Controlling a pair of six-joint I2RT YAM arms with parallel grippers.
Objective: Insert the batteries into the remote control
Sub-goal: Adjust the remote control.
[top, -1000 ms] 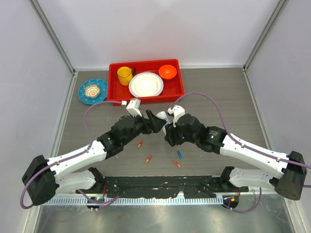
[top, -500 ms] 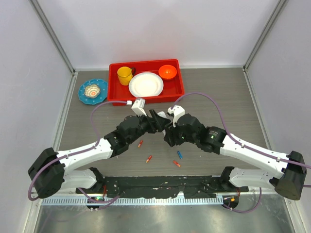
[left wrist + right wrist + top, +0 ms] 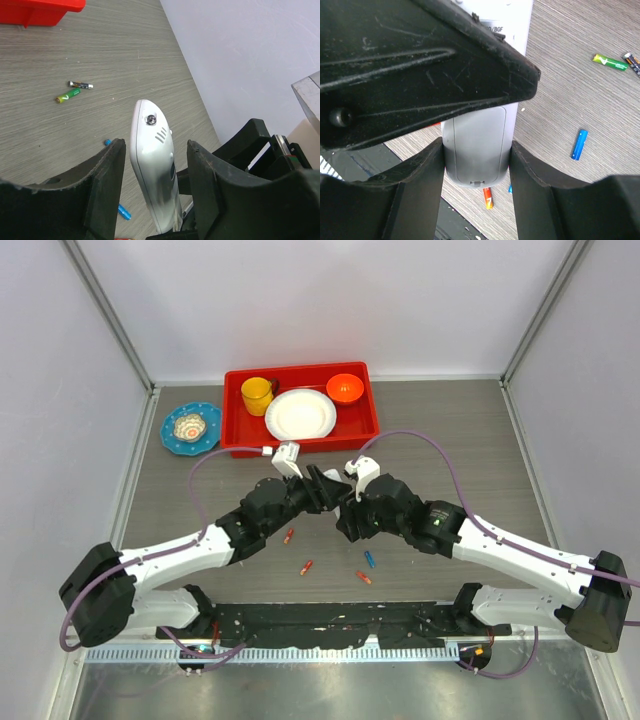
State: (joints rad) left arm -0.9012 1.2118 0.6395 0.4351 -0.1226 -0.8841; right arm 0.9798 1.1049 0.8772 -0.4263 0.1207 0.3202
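Note:
My right gripper (image 3: 477, 147) is shut on the sides of the white remote control (image 3: 479, 135), its back with the closed battery cover facing the camera. In the left wrist view the remote control (image 3: 152, 155) stands between the fingers of my open left gripper (image 3: 156, 145), with a gap on each side. The two grippers meet at mid-table, left (image 3: 325, 490) and right (image 3: 345, 505), and hide part of the remote from above. Loose batteries lie on the table: orange (image 3: 289, 536), orange (image 3: 306, 567), blue (image 3: 369, 559), orange (image 3: 364, 578); a green one (image 3: 67, 97) lies farther off.
A red tray (image 3: 232, 410) at the back holds a yellow cup (image 3: 256, 395), a white plate (image 3: 300, 414) and an orange bowl (image 3: 344, 388). A blue dish (image 3: 190, 427) sits left of it. White walls enclose the table.
My left arm has reached forward and to the right, bringing its open fingers around the remote held by the right gripper. The right arm has barely moved.

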